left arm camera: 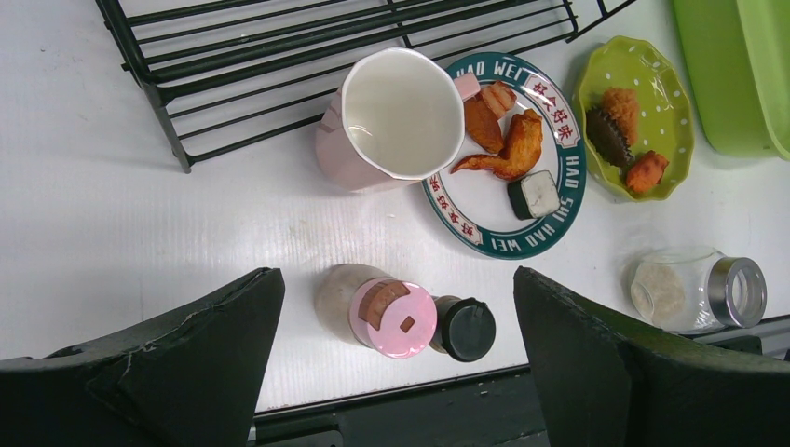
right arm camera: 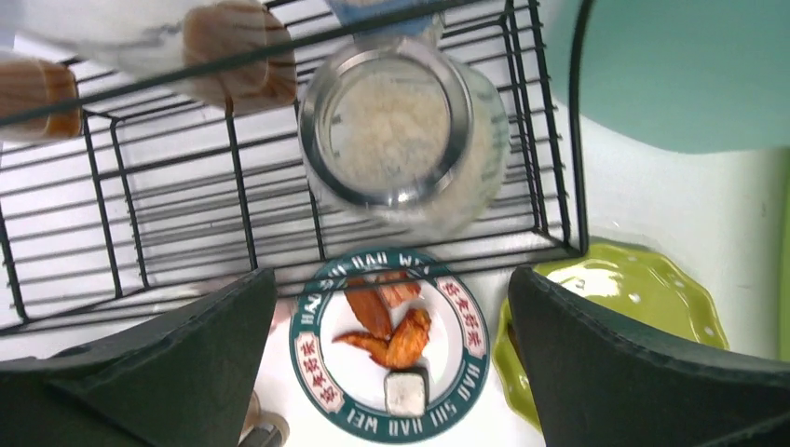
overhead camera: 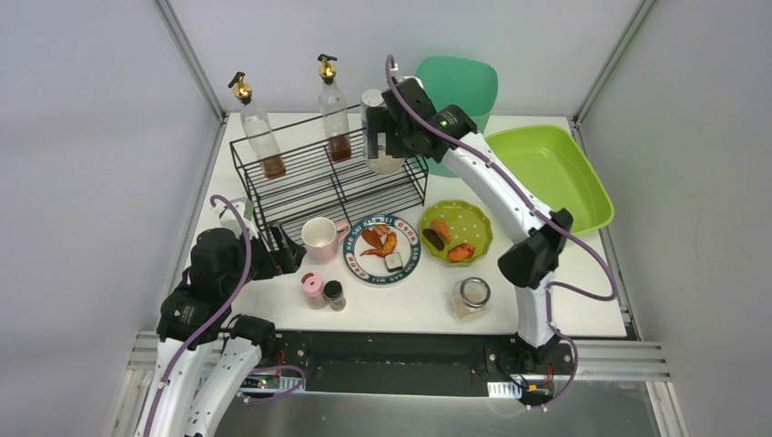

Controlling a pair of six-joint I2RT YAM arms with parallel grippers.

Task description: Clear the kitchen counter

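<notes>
- Kitchen counter (overhead camera: 401,305): white, spread beneath both arms, with clutter across its middle and front
- Wire rack (overhead camera: 319,187): at the counter's back left, with a grain jar (right arm camera: 401,130) upright on its top shelf
- Right pincer (right arm camera: 391,279): spread wide, gripping nothing, the jar just ahead of its tips and the counter well below
- Left pincer (left arm camera: 396,284): fully spread and empty, counter straight beneath; it looks the nearer arm for the front-left items
- Pink-lidded shaker (left arm camera: 391,317) and black-lidded shaker (left arm camera: 464,328): upright, just beside each other, in line across its gap
</notes>
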